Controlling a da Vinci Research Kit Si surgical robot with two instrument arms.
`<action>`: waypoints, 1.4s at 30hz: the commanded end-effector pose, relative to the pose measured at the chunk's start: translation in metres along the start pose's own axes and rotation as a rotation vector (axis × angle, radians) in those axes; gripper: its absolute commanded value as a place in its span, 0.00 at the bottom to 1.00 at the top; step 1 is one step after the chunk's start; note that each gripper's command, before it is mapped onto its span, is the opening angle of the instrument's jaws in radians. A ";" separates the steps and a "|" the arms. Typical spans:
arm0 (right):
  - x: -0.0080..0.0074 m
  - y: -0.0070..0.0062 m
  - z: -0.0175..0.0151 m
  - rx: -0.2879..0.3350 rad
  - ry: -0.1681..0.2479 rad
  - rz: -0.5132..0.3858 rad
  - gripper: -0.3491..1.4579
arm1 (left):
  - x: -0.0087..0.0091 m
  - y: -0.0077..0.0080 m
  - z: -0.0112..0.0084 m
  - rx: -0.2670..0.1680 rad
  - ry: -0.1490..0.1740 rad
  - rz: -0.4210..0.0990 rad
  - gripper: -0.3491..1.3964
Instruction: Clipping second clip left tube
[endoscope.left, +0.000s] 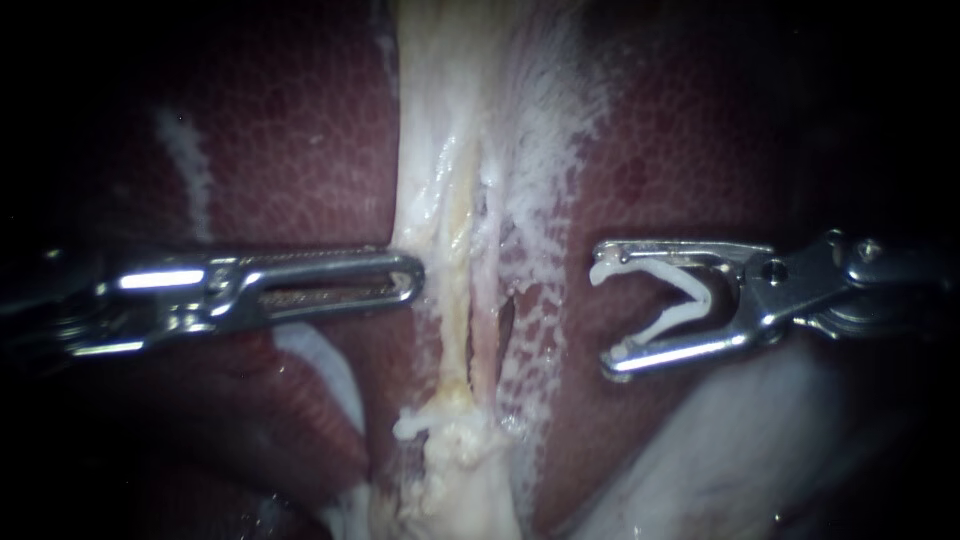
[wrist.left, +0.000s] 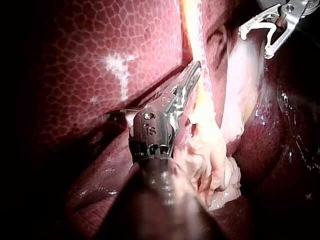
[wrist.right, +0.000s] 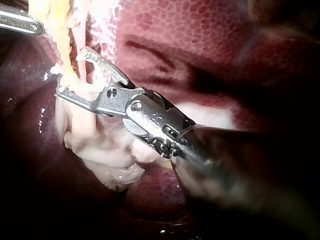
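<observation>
Horizontally, the left instrument (endoscope.left: 405, 277) reaches in from 9 o'clock. Its slotted jaws lie together, and the tip grips the edge of the pale tissue band. Just to its 3 o'clock side the yellowish left tube (endoscope.left: 455, 300) runs from 12 to 6 over the liver (endoscope.left: 290, 160). The right instrument (endoscope.left: 606, 312) comes in level from 3 o'clock. Its jaws stand wide, both seating an open white clip (endoscope.left: 700, 293), apart from the tube.
</observation>
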 end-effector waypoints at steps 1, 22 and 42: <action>0.0000 0.0000 0.0000 0.000 0.000 0.000 0.52 | 0.0000 0.0000 0.0000 0.000 0.000 0.000 0.00; -0.0075 -0.0008 0.0104 0.066 0.001 0.083 0.52 | -0.0067 -0.0014 -0.0043 0.008 -0.020 -0.028 0.00; -0.0107 0.0006 0.0163 0.098 -0.022 0.098 0.52 | -0.0067 -0.0023 -0.0046 0.006 -0.024 -0.022 0.00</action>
